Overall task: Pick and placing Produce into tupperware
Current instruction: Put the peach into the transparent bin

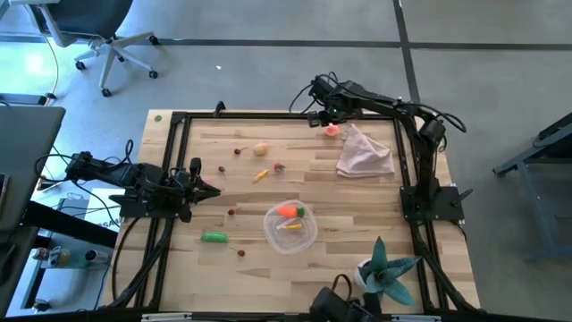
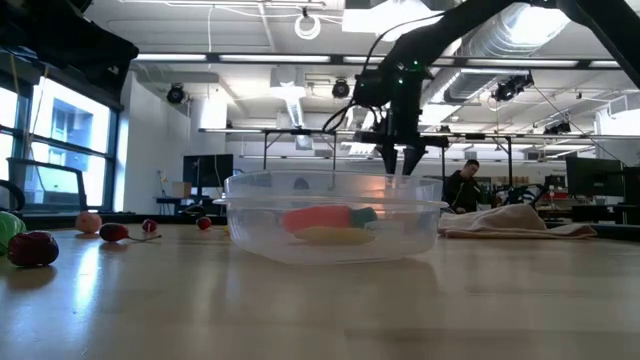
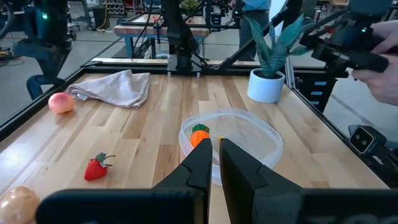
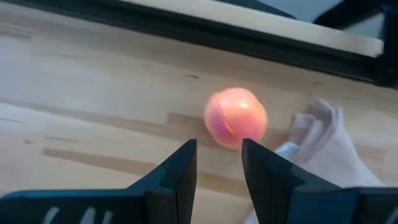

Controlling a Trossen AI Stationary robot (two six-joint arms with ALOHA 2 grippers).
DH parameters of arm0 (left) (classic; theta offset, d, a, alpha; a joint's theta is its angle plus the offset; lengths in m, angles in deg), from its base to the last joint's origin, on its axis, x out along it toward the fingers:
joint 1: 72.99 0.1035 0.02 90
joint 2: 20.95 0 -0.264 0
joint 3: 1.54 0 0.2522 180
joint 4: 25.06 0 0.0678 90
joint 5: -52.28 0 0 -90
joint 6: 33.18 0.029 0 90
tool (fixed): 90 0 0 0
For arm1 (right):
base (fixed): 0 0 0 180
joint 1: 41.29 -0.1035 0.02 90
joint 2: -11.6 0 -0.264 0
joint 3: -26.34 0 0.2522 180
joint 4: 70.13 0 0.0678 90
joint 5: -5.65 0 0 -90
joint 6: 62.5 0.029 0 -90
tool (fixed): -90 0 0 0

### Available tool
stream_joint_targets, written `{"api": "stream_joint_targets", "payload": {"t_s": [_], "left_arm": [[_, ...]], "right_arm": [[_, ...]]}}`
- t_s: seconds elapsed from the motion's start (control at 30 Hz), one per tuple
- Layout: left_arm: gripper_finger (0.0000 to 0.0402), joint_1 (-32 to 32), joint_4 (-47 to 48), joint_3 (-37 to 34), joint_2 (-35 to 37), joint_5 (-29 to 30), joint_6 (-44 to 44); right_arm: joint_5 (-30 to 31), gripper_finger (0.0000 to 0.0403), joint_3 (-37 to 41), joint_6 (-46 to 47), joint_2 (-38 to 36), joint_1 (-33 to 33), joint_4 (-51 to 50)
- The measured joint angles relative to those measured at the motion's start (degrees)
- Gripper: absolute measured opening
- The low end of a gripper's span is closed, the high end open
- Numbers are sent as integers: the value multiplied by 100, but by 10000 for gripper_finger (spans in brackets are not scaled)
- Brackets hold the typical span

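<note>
The clear tupperware [image 1: 290,234] sits near the table's middle, with an orange carrot [image 1: 287,211] and a yellow stick [image 1: 291,226] inside it. On the bare wood lie the pink ball [image 1: 332,131], a tan ball [image 1: 261,149], another yellow stick [image 1: 260,174], a strawberry [image 1: 279,166], a green pod [image 1: 214,237] and tiny red berries [image 1: 231,212]. My right gripper [image 4: 219,155] hovers open at the far edge, and the pink ball [image 4: 236,118] lies just beyond its fingertips, untouched. My left gripper [image 3: 216,152] waits shut at the table's left side, pointing toward the tupperware [image 3: 249,118].
A pink cloth [image 1: 365,154] lies crumpled right beside the pink ball, toward the table's right. A teal potted plant [image 1: 386,268] stands at the near right corner. A black frame [image 1: 179,116] edges the table. A person's hand [image 3: 380,81] holds a dark device near the plant.
</note>
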Motion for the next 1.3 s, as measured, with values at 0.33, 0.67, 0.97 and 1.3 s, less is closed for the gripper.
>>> {"api": "stream_joint_targets", "payload": {"t_s": [0.33,0.67,0.97,1.3], "left_arm": [[21,-1,1,0,0,0,1],[21,0,1,0,-1,0,-1],[21,1,0,0,0,-1,0],[21,-1,-2,0,-1,-1,1]], "right_arm": [[79,119,0,-214,0,376,-507],[-91,119,0,-350,0,350,-522],[-69,119,0,56,0,-227,-217],[-77,119,0,298,296,-113,143]]}}
